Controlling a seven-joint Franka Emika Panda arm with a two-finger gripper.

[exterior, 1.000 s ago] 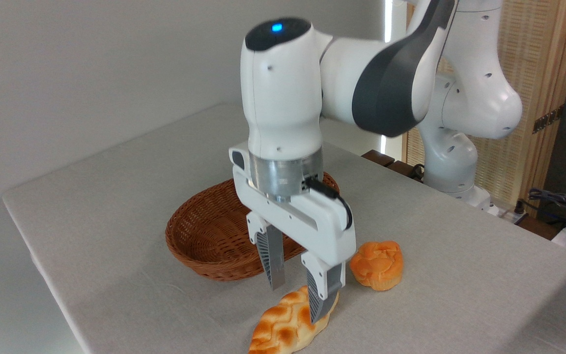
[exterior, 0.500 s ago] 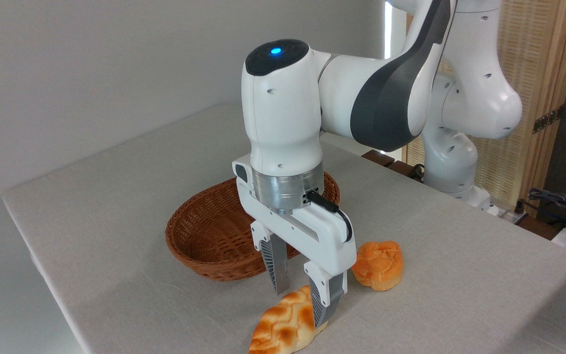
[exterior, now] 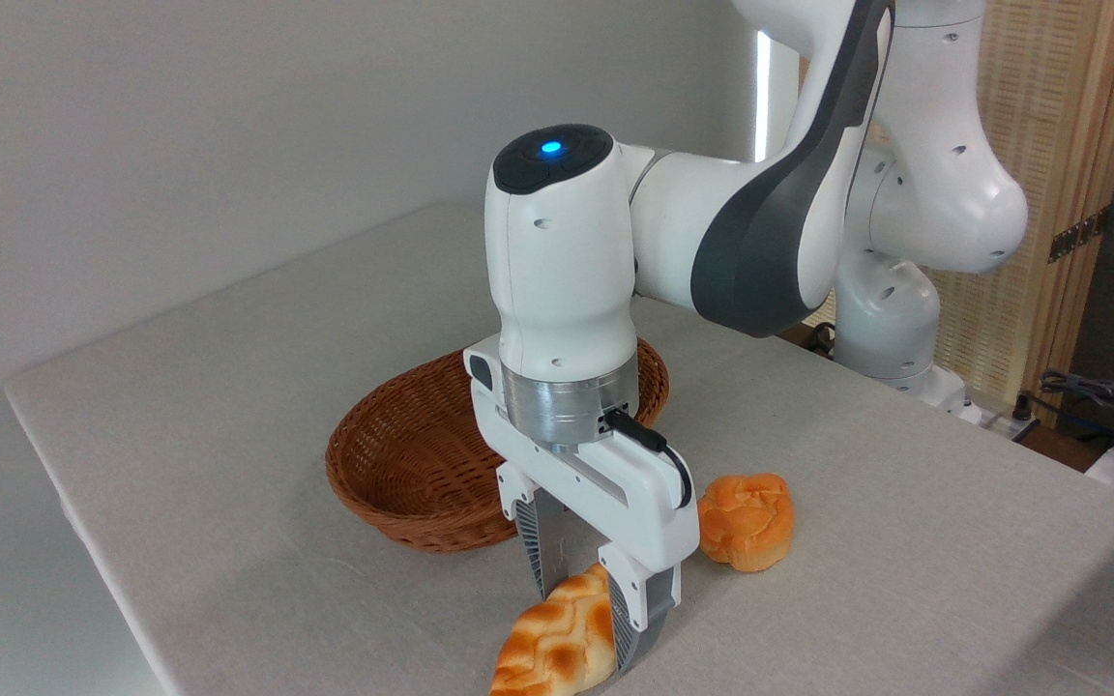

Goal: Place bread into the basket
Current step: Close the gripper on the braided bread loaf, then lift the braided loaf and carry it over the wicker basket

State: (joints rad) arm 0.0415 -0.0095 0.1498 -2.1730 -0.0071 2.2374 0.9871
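**Arm pose, gripper spread and low**

Gripper (exterior: 588,619) points straight down, wrist vertical, blue status light lit on top of the wrist housing. Fingers (exterior: 542,551) parted, one on each side of the bread (exterior: 554,648), tips near the table surface. Forearm runs in from upper right; base stands behind.

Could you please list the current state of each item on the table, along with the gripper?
Braided bread: lying on the table, not lifted, its upper end between the fingers.
Gripper: open, lowered, fingers straddling the bread's upper end; contact unclear.
Basket: upright on the table, empty as far as visible.
Orange bun: upright on the table, right of the gripper, untouched.
Table: covered with a light cloth.
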